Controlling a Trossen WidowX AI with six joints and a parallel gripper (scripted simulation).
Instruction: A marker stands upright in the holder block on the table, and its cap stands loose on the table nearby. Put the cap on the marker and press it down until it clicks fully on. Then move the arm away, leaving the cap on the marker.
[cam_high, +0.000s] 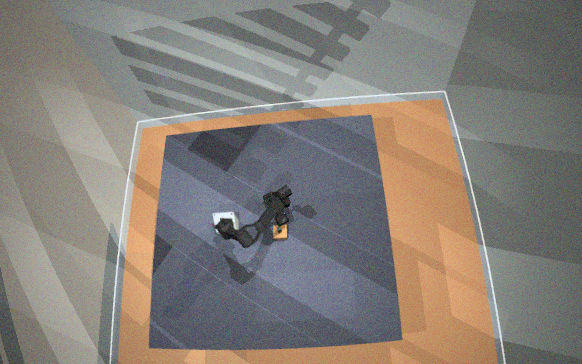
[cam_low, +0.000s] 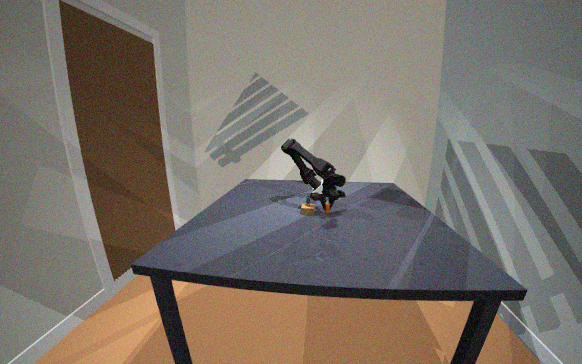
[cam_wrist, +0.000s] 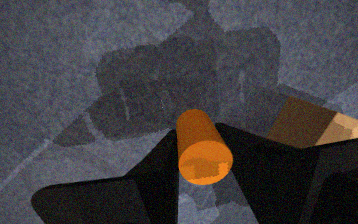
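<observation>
The orange cap (cam_low: 327, 207) (cam_wrist: 205, 162) stands upright, its lower end at or very near the table top. My gripper (cam_low: 327, 203) (cam_wrist: 196, 132) is shut on it, with a black finger against each side in the wrist view. In the top view the cap is hidden under the arm. The holder block (cam_high: 280, 235) (cam_low: 307, 210) (cam_wrist: 301, 122) stands a short way to the side of the cap. The dark marker (cam_high: 280, 230) (cam_low: 308, 200) stands upright in it, uncapped; in the wrist view the right finger hides it.
The arm's white base plate (cam_high: 218, 217) lies to the left of the block in the top view. The arm reaches over from it, with its elbow high. The holder block is close beside the right finger in the wrist view. Shadows cross the dark table (cam_high: 340, 295) (cam_low: 320, 265).
</observation>
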